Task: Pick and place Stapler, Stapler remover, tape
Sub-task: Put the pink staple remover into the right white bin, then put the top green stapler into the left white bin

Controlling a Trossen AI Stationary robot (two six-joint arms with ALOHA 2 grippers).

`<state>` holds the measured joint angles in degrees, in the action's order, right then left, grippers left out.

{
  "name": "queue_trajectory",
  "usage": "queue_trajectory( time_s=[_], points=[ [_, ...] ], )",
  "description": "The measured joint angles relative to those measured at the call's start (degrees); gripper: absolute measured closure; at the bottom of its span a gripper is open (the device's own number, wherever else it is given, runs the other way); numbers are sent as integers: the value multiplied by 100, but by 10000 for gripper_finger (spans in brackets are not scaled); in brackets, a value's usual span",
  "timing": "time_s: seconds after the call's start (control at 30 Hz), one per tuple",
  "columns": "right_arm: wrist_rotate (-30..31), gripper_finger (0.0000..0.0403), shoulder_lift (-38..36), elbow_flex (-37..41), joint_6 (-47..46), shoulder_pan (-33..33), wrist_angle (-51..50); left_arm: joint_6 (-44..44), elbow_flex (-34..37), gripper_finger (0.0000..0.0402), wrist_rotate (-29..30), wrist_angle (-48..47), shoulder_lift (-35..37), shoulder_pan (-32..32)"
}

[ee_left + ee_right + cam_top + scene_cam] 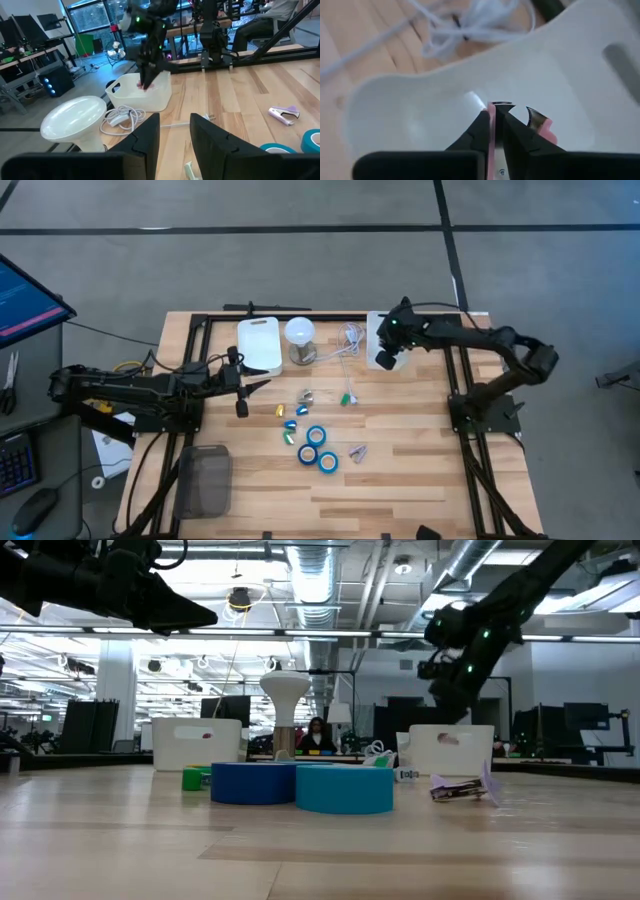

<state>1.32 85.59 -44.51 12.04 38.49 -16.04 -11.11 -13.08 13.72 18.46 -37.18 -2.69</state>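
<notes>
Over the white bin (385, 332), right gripper (496, 116) pinches a pink staple remover (542, 129) just above its floor, not yet dropped; three blue tape rolls (316, 447) lie well away on the table (420, 440), left gripper (243, 392) idle, half-open.

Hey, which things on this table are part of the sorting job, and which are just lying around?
Job: three bright blue tape rolls; pale purple staple remover on the wood; pink staple remover clamped in the right gripper; white plastic bin under it.
Lying about: white dome-shaped lamp; loose white cable; dark mesh tray. Left gripper waits open at table's left.
</notes>
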Motion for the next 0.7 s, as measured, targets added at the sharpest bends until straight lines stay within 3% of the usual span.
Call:
queue_trajectory(
  time_s=[0.3, 0.7],
  points=[
    [-27, 368, 689, -1, -1, -7, 236, 0, 0, 302, 1, -1, 1, -1],
    [24, 333, 337, 2, 57, 37, 371, 0, 0, 302, 0, -2, 1, -1]
  ],
)
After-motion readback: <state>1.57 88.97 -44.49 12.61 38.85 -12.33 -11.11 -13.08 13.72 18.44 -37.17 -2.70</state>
